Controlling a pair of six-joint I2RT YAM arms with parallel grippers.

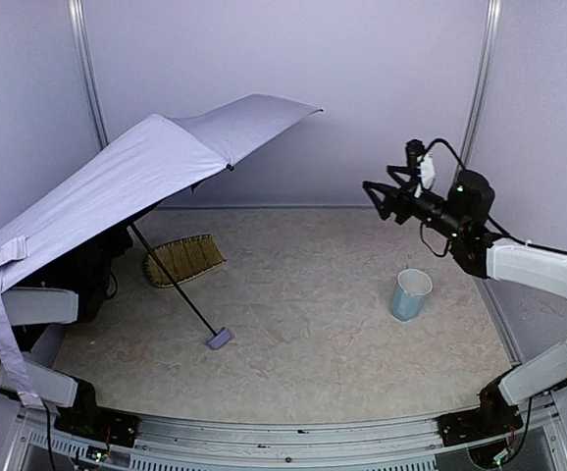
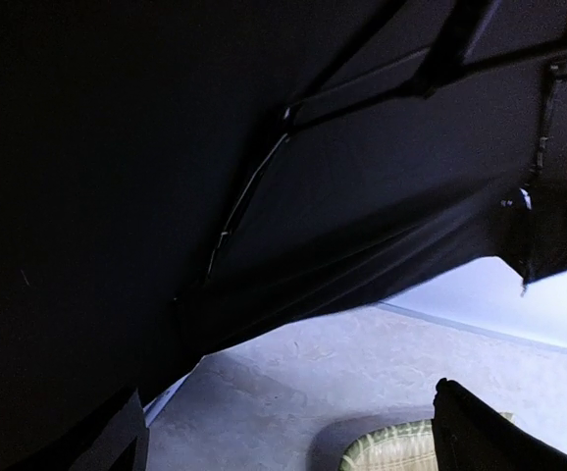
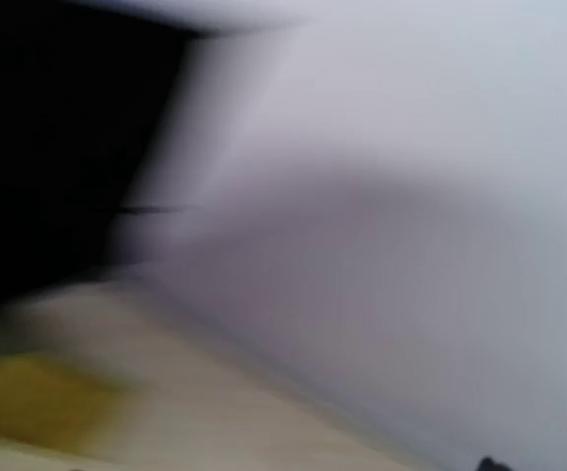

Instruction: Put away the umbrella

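open pale lavender-grey fabric umbrella (image 1: 117, 186) tilts above spread left gripper (image 2: 285, 394); right gripper (image 1: 372, 193) raised over beige mottled tabletop (image 1: 313, 314), fingers' spread unclear.

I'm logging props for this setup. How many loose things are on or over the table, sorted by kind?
Umbrella: 1
Woven straw tray: 1
Light blue mug: 1
Total: 3

Beige table (image 1: 313, 343) — straw tray (image 1: 185, 260), blue mug (image 1: 411, 294), umbrella handle (image 1: 219, 339) resting
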